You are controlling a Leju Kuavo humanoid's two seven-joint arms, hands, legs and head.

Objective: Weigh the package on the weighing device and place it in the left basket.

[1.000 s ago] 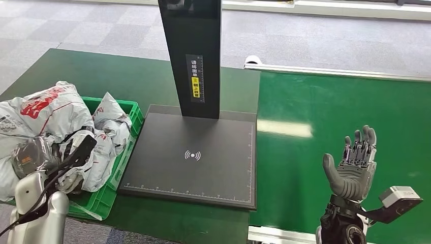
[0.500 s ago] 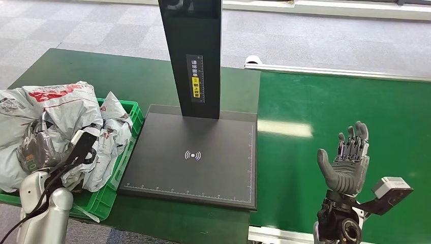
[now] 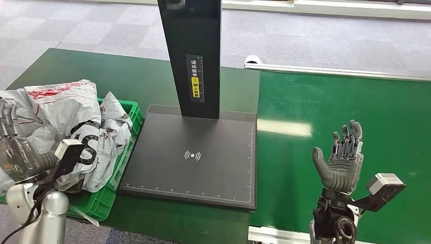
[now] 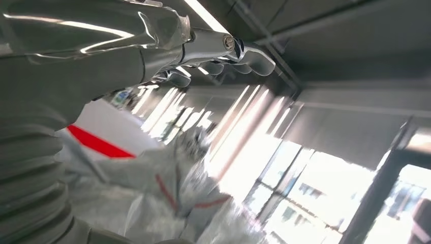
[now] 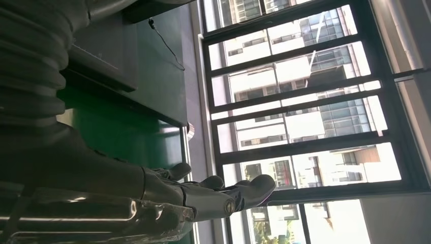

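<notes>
A dark weighing device (image 3: 190,157) is seen on the green bench (image 3: 127,76), its flat plate marked with a small white symbol and edge scales, and a tall black column (image 3: 192,56) with a yellow label rises from its far side. To the right lies a brighter green conveyor surface (image 3: 345,107), with grey carpet floor (image 3: 76,25) beyond.

Against the plate's left edge a green basket (image 3: 119,168) is set, heaped with crumpled white and grey packages (image 3: 76,117) bearing red and black print; the topmost package lies with its long axis roughly across the basket, leaning toward the far left. Which package was weighed cannot be told.

The left hand (image 3: 15,152) is seen at the left edge over the heap, fingers raised and apart, nothing gripped; it is partly cut off by the frame and blurred. In the left wrist view the fingers (image 4: 244,53) are stretched out above the bags.

The right hand (image 3: 341,160) is held upright over the conveyor, palm open, fingers spread, empty.
</notes>
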